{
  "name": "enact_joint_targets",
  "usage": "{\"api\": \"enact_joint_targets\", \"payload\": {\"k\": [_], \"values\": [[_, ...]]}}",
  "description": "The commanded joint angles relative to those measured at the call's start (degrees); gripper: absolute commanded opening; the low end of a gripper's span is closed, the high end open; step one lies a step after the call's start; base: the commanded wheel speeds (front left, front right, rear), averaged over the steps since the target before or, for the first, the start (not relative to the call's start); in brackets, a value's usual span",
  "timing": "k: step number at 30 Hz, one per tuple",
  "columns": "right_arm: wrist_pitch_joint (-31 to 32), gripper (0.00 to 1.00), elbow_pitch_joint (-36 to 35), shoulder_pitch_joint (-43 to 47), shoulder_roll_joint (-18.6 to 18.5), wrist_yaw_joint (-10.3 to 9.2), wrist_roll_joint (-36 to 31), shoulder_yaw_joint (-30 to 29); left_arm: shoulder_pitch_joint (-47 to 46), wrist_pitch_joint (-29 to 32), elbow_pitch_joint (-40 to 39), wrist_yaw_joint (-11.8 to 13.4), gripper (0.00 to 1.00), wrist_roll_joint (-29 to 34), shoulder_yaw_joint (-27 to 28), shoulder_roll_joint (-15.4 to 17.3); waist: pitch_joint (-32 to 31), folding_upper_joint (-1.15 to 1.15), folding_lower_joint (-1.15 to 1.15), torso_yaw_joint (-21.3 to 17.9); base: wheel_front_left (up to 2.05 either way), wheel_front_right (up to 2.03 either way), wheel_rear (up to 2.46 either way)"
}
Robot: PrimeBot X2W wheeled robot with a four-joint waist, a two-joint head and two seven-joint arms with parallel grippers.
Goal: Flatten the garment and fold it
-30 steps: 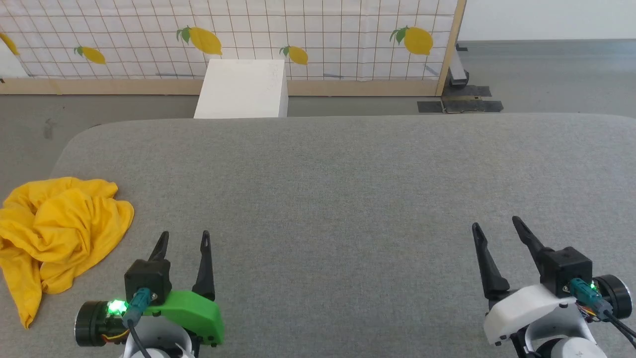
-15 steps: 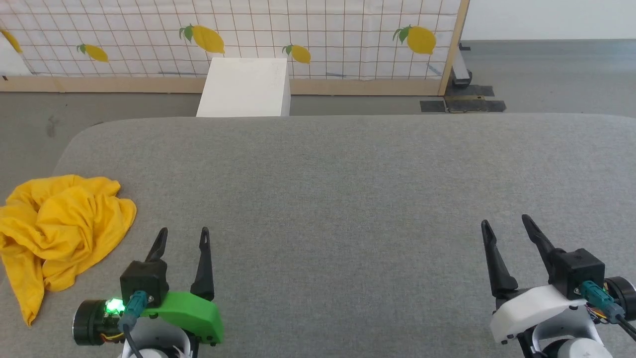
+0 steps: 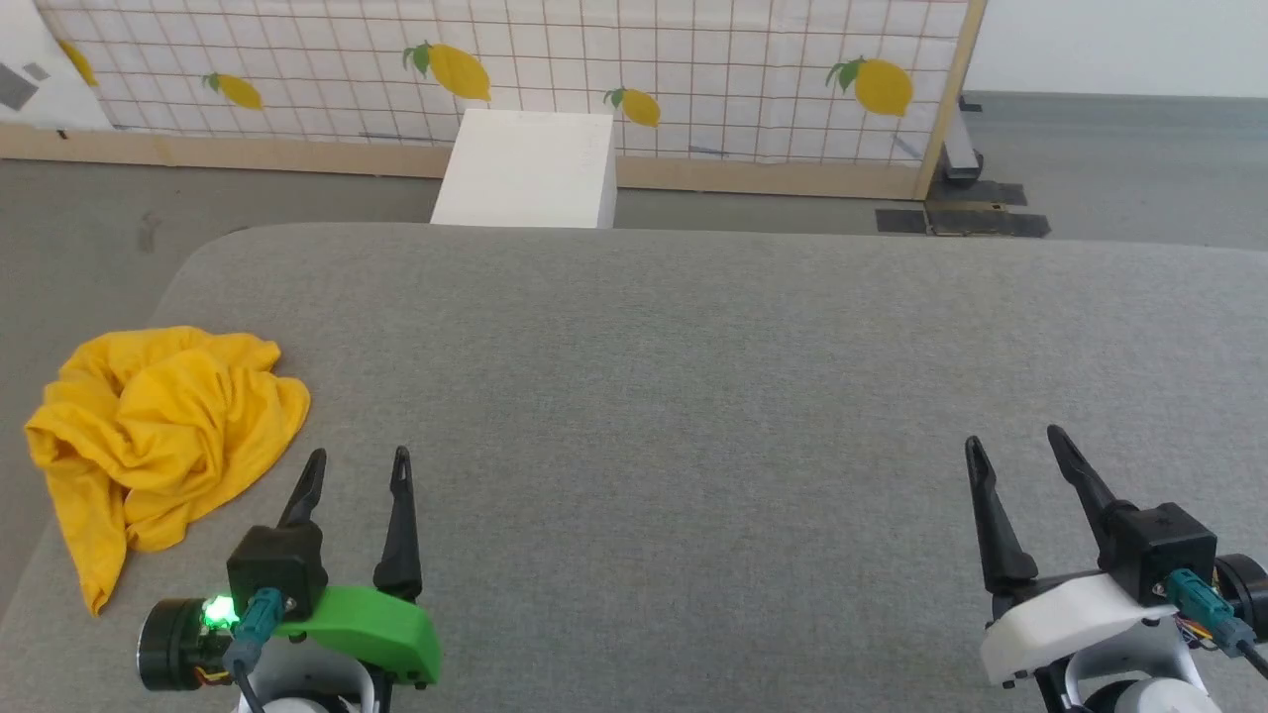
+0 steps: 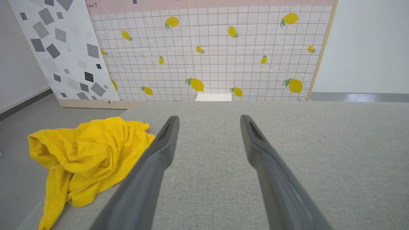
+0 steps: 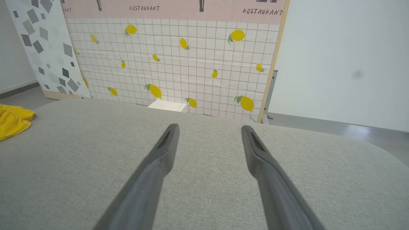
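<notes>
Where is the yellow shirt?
The yellow shirt lies crumpled at the left edge of the gray table in the head view, just left of the left claw.

Left gripper [image 3: 359,453]: long black tapered fingers [image 3: 399,515], green shell [image 3: 367,634], black block [image 3: 275,569], teal plug [image 3: 253,619], green light [image 3: 216,612] glowing at 8 o'clock. Right gripper [image 3: 1014,436]: matching fingers, white shell [image 3: 1050,619], teal plug [image 3: 1194,594] at 4 o'clock.

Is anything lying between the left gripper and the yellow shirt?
Nothing. The head view shows bare grey cushion between the left gripper and the crumpled yellow shirt.
</notes>
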Motion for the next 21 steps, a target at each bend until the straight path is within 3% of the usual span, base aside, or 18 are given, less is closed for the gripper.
{"api": "enact_joint_targets", "payload": {"k": [1,21], "values": [[-0.6,1.0,-0.3,0.7,0.0,0.13,0.4,0.0,0.7,-0.6,-0.2,-0.1,1.0,-0.4,0.2,-0.1,-0.2,0.0,0.0,0.8,0.0,0.0,0.0],[-3.0,1.0,1.0,0.8,0.0,0.19,1.0,3.6,2.3,-3.0,-0.9,0.1,1.0,-1.0,0.4,-0.1,-1.0,0.0,0.0,9.0,0.0,0.0,0.0]]}}
